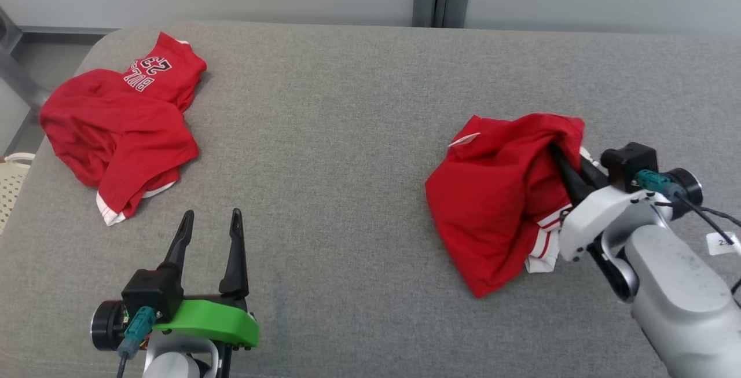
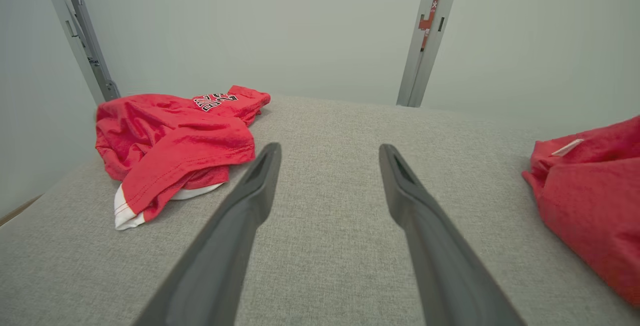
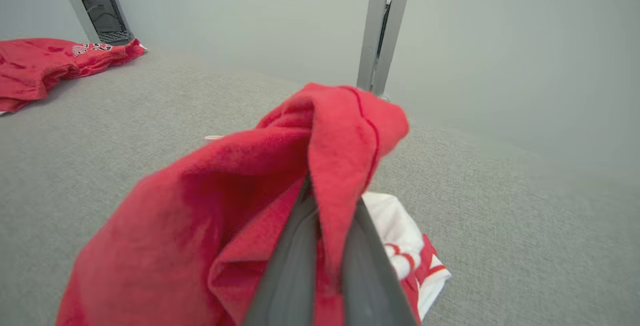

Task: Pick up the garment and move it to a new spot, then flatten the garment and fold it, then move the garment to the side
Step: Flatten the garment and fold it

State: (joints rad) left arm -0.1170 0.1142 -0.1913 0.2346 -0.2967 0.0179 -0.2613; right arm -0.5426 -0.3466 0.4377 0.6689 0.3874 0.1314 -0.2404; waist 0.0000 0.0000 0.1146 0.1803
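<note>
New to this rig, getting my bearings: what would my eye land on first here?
The right pincer is shut on a fold of a bunched red garment at the right of the grey surface. A second crumpled red jersey with white lettering lies at the far left, and the left pincer stands open near the front, touching neither.
</note>
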